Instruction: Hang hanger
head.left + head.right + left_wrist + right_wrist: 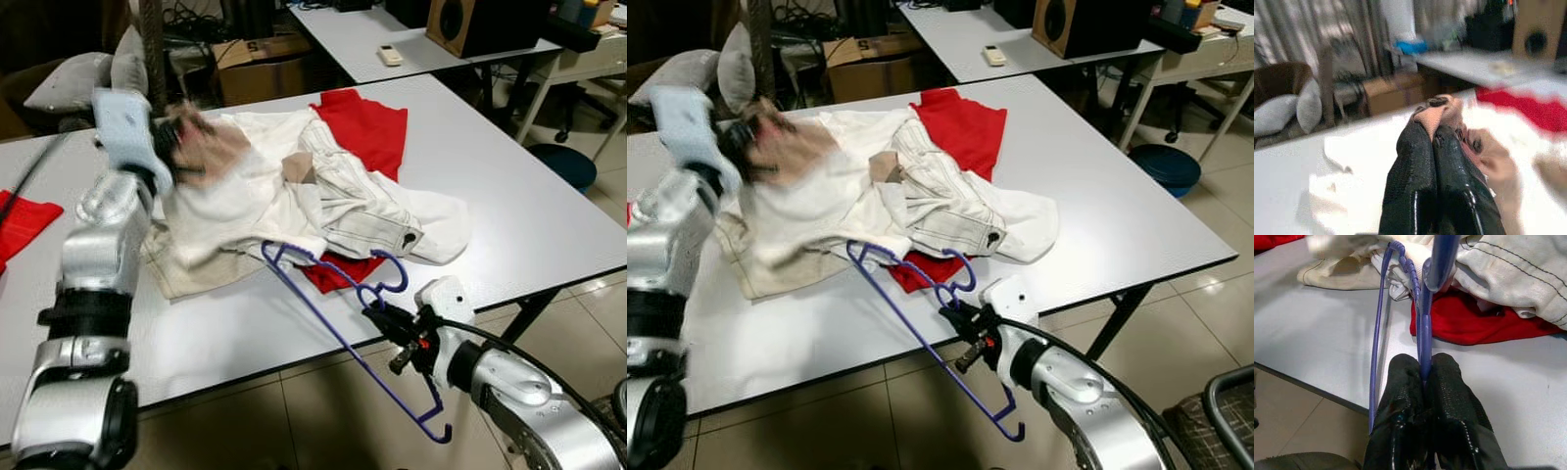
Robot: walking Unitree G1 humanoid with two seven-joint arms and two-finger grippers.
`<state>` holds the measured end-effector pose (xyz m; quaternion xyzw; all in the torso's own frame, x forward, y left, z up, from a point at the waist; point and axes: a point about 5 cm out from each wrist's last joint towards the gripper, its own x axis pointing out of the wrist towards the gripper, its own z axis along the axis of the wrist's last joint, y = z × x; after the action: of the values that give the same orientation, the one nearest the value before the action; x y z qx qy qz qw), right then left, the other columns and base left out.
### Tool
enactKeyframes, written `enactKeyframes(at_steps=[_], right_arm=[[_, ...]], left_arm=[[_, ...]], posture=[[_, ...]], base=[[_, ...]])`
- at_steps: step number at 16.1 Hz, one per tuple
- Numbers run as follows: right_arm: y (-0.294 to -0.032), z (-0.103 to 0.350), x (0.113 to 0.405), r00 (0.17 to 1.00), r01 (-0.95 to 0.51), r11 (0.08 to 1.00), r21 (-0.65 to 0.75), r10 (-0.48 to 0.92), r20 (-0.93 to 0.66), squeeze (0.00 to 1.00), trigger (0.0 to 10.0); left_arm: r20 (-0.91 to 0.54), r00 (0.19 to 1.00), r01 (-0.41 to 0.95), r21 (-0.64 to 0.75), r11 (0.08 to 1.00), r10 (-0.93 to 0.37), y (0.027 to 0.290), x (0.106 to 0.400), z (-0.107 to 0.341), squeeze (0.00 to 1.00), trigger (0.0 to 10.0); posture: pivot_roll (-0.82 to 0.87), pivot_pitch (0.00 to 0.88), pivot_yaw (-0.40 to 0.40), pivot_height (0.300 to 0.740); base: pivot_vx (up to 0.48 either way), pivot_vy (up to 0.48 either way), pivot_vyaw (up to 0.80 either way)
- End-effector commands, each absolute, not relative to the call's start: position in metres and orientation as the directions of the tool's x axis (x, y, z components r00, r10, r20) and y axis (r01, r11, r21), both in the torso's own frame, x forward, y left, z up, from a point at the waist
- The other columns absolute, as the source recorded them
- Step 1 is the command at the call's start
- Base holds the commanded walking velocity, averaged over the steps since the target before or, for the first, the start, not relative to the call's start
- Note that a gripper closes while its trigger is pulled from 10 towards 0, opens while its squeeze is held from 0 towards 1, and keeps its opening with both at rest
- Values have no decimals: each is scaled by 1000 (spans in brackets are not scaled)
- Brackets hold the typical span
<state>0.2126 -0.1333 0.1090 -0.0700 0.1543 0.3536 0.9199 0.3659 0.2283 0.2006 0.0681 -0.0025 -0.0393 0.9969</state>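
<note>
Right gripper (pixel 377 315) fingers clamping purple hanger (pixel 323 304) past table edge (pixel 294 357), left gripper (pixel 1437 122) fingers pinching cream garment (pixel 245 196).

I note a white table (pixel 529 225) carrying a heap of cream garments (pixel 323 201) at centre. A red cloth (pixel 364 127) lies under the heap, showing at its 1 o'clock side and again at its 6 o'clock edge. A second red piece (pixel 24 220) sits at 9 o'clock, well apart. Beyond, at 12 o'clock, I record a cardboard box (pixel 260 64), grey cushions (pixel 73 78), a second table with a remote (pixel 390 55) and a speaker (pixel 470 22). A blue stool (pixel 560 164) stands at 3 o'clock.
</note>
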Motion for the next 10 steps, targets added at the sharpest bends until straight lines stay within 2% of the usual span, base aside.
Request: enactKeyframes(at_steps=[1, 2, 3, 7, 8, 10], right_arm=[[-136, 100, 214, 708, -646, 763, -21, 589, -389, 0, 10000], [-135, 101, 214, 711, -645, 764, -21, 590, -382, 0, 10000], [-133, 105, 216, 716, -647, 762, -13, 603, -352, 0, 10000], [-130, 108, 217, 718, -649, 761, -11, 608, -338, 0, 10000], [-129, 108, 217, 718, -650, 760, -10, 610, -336, 0, 10000], [-129, 108, 216, 718, -651, 759, -9, 611, -334, 0, 10000]], left_arm=[[-71, 997, 35, 169, 985, -23, 241, 364, 187, 1000, 10000], [-93, 996, 8, 157, 988, 7, 247, 363, 183, 1000, 10000], [-206, 970, -104, 127, 986, 129, 270, 360, 166, 1000, 10000], [-328, 873, -362, 64, 930, 362, 318, 347, 147, 1000, 10000], [-345, 860, -389, 36, 920, 377, 323, 345, 145, 1000, 10000], [-282, 914, -298, 20, 955, 291, 321, 349, 158, 1000, 10000]], posture=[[55, 0, 92, 740], [56, 0, 91, 740], [57, 0, 91, 740], [60, 0, 91, 740], [59, 0, 92, 740], [58, 0, 94, 740]], base=[[0, 0, 0], [0, 0, 0], [0, 0, 0], [0, 0, 0], [0, 0, 0], [0, 0, 0]])
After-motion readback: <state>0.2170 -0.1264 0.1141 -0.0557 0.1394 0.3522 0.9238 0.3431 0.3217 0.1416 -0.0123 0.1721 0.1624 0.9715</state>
